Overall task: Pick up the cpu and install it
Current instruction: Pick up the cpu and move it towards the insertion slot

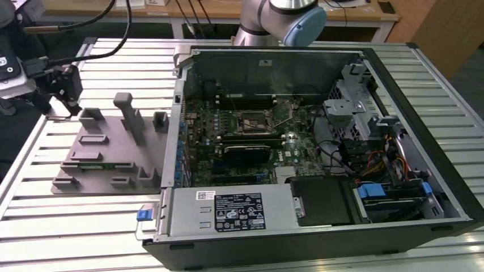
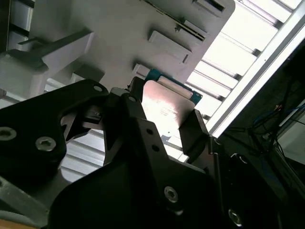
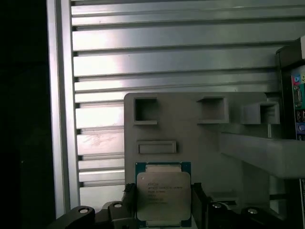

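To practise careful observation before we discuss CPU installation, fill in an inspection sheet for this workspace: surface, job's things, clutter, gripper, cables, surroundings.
Surface: slatted metal table carrying an open computer case and a grey fixture plate.
Job's things: cpu held between the gripper's fingers, above the fixture plate; motherboard socket inside the case.
Clutter: nothing seen.
Gripper: gripper shut on the cpu, at the exterior view's left, outside the case.
Cables: black cable running towards the gripper; wire bundles inside the case.
Surroundings: wooden desk behind the table.
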Motion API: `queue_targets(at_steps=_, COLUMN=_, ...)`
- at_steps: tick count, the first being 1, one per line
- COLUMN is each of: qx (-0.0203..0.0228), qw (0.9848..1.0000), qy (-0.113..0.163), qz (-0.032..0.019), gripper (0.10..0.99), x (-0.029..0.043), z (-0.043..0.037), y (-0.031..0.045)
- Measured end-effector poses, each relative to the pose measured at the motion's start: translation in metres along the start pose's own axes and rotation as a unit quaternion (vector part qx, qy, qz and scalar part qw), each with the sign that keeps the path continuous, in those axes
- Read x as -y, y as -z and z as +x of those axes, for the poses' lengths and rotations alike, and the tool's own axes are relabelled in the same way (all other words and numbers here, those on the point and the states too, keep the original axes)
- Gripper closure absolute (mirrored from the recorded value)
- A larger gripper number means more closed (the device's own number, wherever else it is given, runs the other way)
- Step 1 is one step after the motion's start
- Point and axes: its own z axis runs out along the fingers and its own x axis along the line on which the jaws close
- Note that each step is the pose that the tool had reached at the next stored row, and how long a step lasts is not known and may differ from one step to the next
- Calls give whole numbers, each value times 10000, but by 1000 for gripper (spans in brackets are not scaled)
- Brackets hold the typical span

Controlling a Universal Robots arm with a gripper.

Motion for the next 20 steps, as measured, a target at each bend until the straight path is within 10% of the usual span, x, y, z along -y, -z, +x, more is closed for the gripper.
queue_targets(at_steps=20, qx=0, qw=10000, qy=0, qz=0, gripper=541, x=-31, z=-18, y=751)
